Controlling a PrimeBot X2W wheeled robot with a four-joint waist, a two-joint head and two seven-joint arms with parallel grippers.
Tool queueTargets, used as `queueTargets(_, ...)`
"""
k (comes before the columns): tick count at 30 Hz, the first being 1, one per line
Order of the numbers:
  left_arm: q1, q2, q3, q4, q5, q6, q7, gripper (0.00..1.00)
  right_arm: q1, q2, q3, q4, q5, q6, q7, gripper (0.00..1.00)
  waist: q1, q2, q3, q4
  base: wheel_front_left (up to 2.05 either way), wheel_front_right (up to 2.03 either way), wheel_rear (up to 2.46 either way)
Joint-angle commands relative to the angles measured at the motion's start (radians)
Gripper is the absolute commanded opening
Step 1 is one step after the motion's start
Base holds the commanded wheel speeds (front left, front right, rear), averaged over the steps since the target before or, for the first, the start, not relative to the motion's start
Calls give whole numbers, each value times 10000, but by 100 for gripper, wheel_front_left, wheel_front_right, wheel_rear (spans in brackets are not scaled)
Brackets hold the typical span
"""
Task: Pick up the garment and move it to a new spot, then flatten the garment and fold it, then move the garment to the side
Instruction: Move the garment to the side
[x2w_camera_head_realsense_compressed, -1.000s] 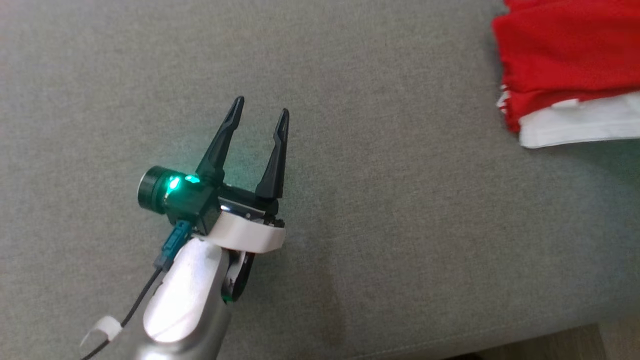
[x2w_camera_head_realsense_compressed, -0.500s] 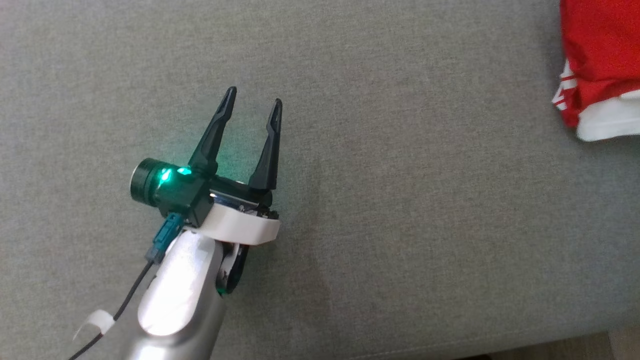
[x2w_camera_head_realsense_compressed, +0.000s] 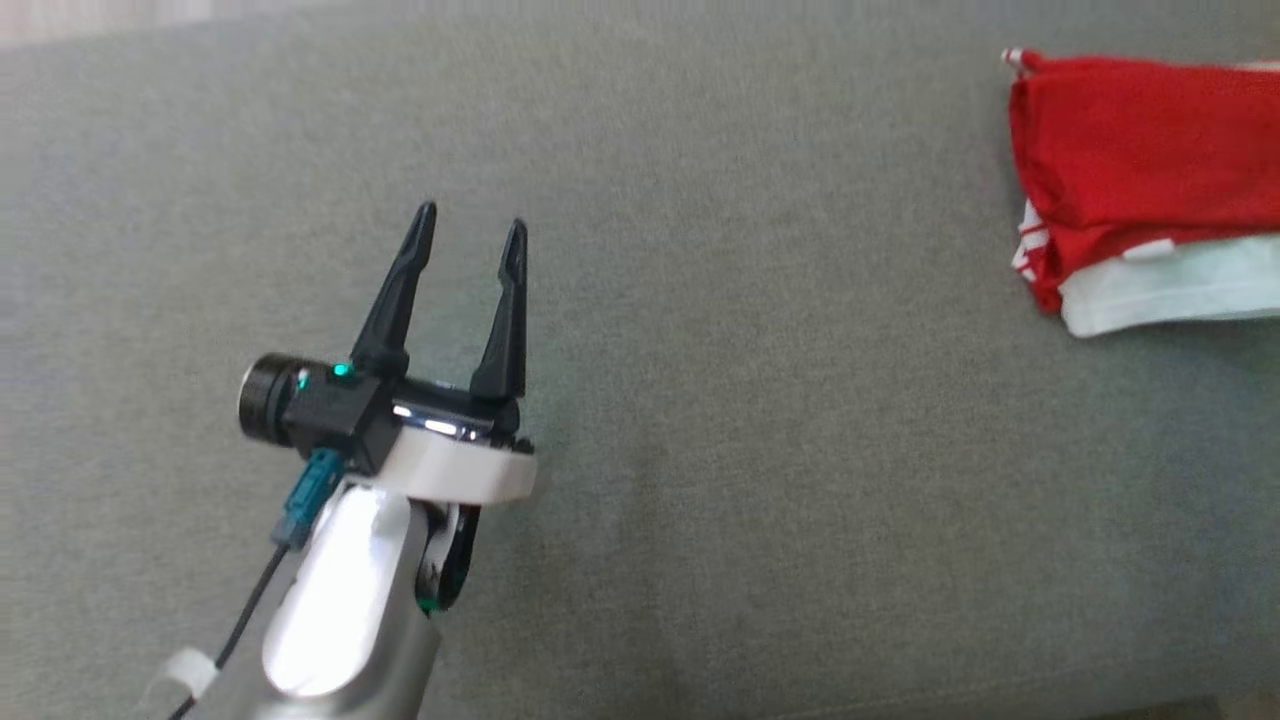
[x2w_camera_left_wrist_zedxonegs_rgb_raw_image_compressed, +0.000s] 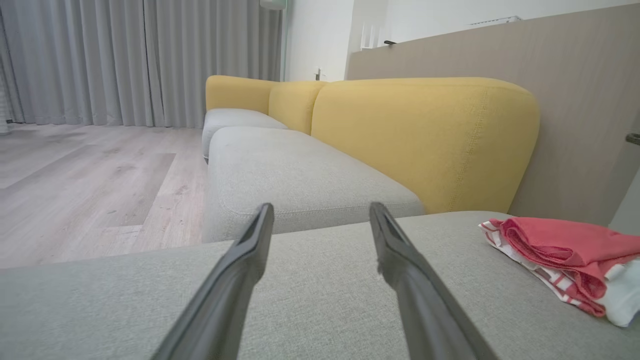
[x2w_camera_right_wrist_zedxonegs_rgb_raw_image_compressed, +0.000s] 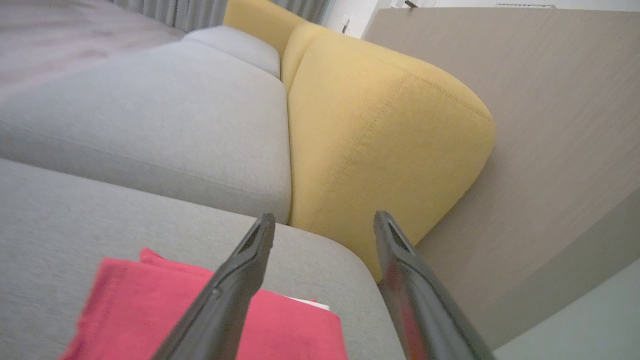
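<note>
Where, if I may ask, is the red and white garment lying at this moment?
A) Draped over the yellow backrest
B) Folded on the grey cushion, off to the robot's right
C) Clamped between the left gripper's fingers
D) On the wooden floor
B: the garment lies folded on the grey cushion at the right of the head view, well apart from the open left gripper, which holds nothing.
</note>
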Motion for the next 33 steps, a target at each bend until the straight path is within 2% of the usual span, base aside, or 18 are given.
queueTargets(1,-18,47,377,-356,-38,37,-51,100,85,-28,98,-477,100,-7,-120,100,1,0,-409,157,0,0,0)
queueTargets(8,615,47,815,-426,-18,73,-51,100,1014,1757,166,-1769,820,-7,-875,100,1,0,-1243,478,0,0,0)
queueTargets(13,1153,47,1006,-314,-97,-60,-51,100,2010,3185,-72,-1866,1253,-7,-1635,100,1,0,-1746,704,0,0,0)
queueTargets(16,1457,47,1030,-344,-139,-70,-51,100,2860,3713,-185,-1673,1382,-7,-2200,100,1,0,-1977,864,0,0,0)
queueTargets(21,1995,47,1081,-70,-583,-58,-51,100,4094,3998,-78,-1364,1195,-7,-2688,100,1,0,-2241,1001,0,0,0)
queueTargets(25,2258,47,1200,35,-608,-136,-51,100,4729,4034,149,-1160,1475,-7,-2784,100,1,0,-2384,1069,0,0,0)
queueTargets(33,2459,47,1398,26,-618,-107,-51,100,5269,4039,258,-1640,1919,-7,-2798,100,1,0,-2433,1081,0,0,0)
